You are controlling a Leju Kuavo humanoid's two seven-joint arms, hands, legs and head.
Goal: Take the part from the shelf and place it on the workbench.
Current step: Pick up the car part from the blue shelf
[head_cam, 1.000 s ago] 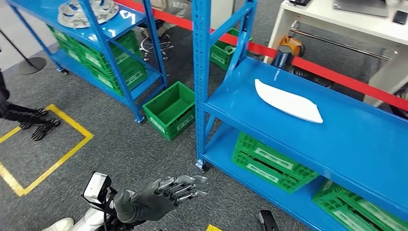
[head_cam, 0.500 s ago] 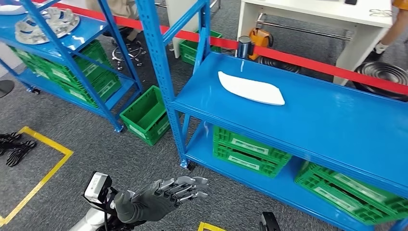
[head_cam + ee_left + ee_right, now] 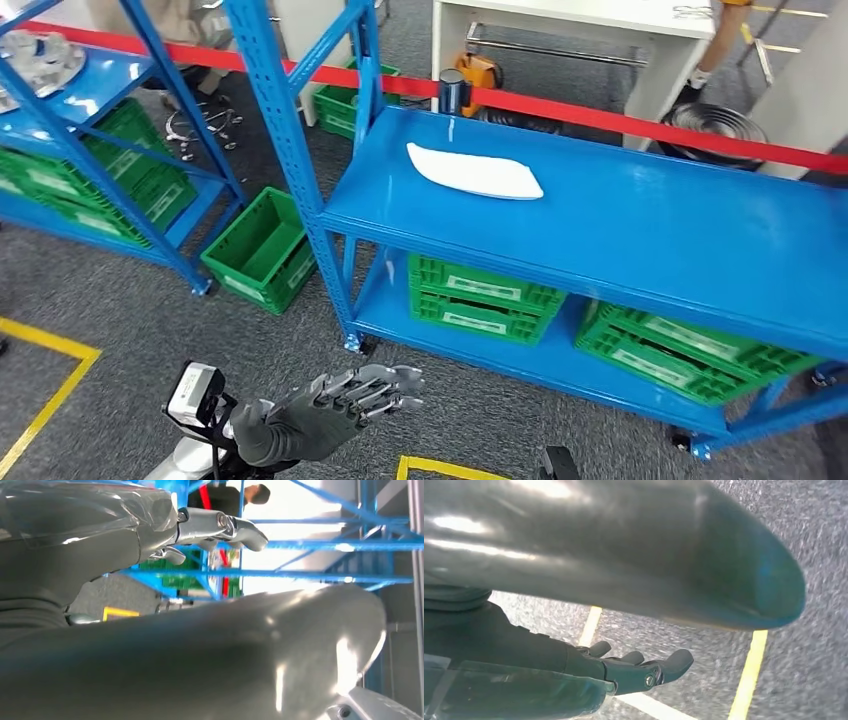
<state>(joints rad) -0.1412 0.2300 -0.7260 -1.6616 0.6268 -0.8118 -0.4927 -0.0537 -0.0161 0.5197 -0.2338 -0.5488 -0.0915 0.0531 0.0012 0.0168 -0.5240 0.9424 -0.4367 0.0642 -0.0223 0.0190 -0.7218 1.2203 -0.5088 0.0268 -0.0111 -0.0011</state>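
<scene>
The white part (image 3: 474, 171) lies flat on the blue shelf (image 3: 640, 225) — far from the fingers (image 3: 375, 388). The left hand (image 3: 315, 415) is low over the floor, fingers spread, holding nothing. The right hand (image 3: 574, 667) — fingers out too — holds nothing.

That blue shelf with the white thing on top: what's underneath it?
Under the top board of the blue shelf, which carries the white part, green crates sit on the lower board. The board above hides their insides.
</scene>
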